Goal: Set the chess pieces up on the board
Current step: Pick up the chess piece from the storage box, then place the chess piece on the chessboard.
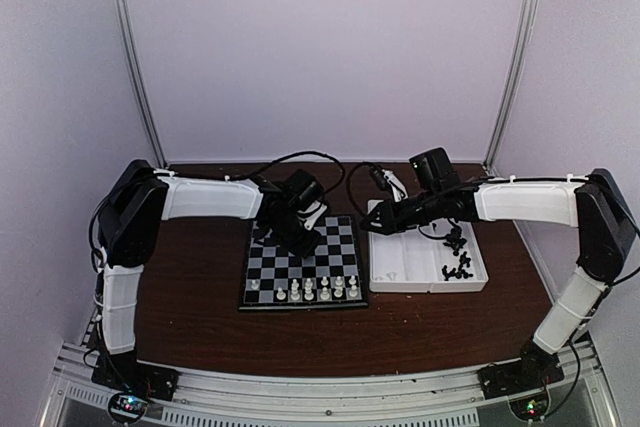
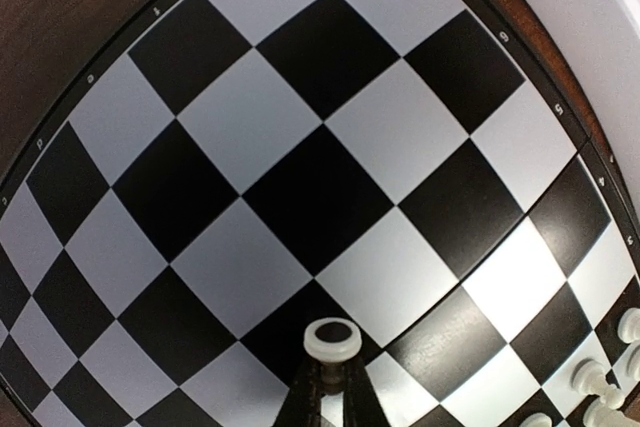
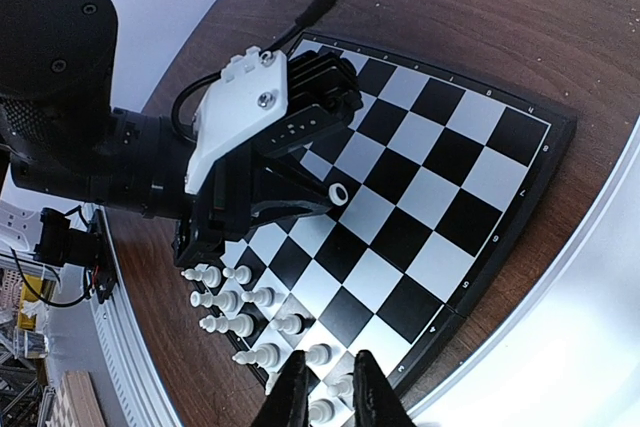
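While my left tool (image 2: 330,387) pinches a white chess piece (image 2: 332,339) above the board (image 2: 250,197), my right tool (image 3: 325,392) sits nearly closed, empty.

White tray (image 1: 405,269) on brown table (image 1: 200,287)

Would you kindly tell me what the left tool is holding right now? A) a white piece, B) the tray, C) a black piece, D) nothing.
A: the left tool is shut on a white piece held above the board; the right wrist view shows the same piece at its tips.
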Motion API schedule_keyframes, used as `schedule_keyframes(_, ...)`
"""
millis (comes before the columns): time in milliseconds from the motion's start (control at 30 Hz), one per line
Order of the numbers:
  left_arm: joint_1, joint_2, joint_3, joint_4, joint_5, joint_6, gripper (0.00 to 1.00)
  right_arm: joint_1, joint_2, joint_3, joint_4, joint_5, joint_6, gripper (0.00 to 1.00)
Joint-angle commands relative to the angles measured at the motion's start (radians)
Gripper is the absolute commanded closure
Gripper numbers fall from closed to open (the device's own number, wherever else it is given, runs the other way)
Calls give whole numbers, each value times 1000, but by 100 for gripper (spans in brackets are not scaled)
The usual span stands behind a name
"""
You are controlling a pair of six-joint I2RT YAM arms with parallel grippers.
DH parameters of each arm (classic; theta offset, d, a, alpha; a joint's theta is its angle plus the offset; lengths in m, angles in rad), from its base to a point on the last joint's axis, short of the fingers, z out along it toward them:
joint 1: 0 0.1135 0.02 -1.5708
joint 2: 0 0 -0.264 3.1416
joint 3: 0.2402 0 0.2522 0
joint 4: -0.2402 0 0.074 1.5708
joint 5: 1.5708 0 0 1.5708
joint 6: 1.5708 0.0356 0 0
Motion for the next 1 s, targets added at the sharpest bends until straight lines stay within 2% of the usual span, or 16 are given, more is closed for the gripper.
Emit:
schedule_keyframes(0, -3, 9, 34, -25, -19, 12, 96, -8, -14, -2, 27, -2, 4, 82)
schedule_keyframes(300, -3, -92, -3, 33, 78, 21, 97, -7, 8, 0, 64, -33, 75, 79)
schedule_keyframes(467, -2, -152, -49, 111, 155, 42, 97, -5, 18, -20, 130, -50, 218, 62)
schedule_keyframes(633, -3, -212, -100, 204, 241, 69, 98, -2, 35, -31, 184, -65, 353, 53)
schedule_keyframes(733, -2, -239, -132, 254, 292, 86, 98, 0, 50, -54, 303, -103, 478, 45)
schedule_keyframes(867, -3, -270, -168, 317, 338, 98, 97, 11, 83, -60, 425, -143, 595, 45)
schedule_keyframes(967, -3, -280, -180, 339, 359, 103, 97, 20, 108, -45, 453, -159, 633, 46)
